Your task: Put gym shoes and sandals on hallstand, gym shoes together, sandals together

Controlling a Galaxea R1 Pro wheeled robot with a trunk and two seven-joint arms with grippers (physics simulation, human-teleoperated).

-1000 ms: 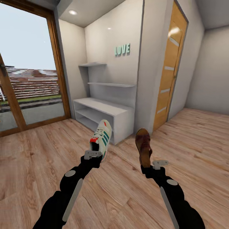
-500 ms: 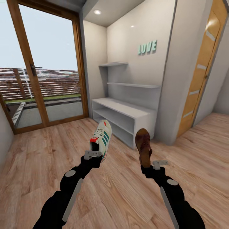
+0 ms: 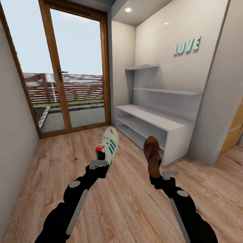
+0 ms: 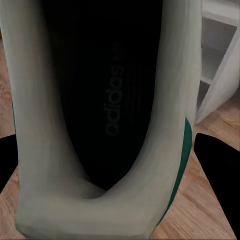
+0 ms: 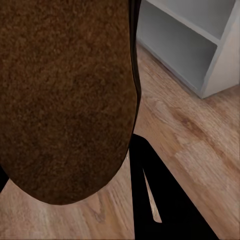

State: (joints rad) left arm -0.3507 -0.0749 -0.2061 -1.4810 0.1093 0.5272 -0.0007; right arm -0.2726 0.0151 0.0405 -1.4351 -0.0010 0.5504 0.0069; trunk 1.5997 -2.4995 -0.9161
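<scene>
My left gripper (image 3: 99,164) is shut on the heel of a white gym shoe (image 3: 108,145) with green stripes and a red tongue, held up with its toe pointing away. The left wrist view looks into that gym shoe (image 4: 55,115), its dark insole showing. To the right, my right gripper (image 3: 161,176) is shut on the heel of a dark brown sandal (image 3: 152,153), also held off the corridor floor (image 3: 128,199). Up close, the sandal (image 5: 65,95) shows a brown sole. The white hallstand (image 3: 175,125) stands ahead on the right, its shelves bare.
A glass door with a wooden frame (image 3: 64,84) closes the corridor's far end. A grey wall (image 3: 15,135) runs along the left. Two stepped wall shelves (image 3: 168,91) hang above the hallstand under teal LOVE letters (image 3: 187,45).
The whole view has swung left: the hallstand and door slid rightward in the picture and a left wall came into sight. Both arms hold the shoe and sandal as before.
</scene>
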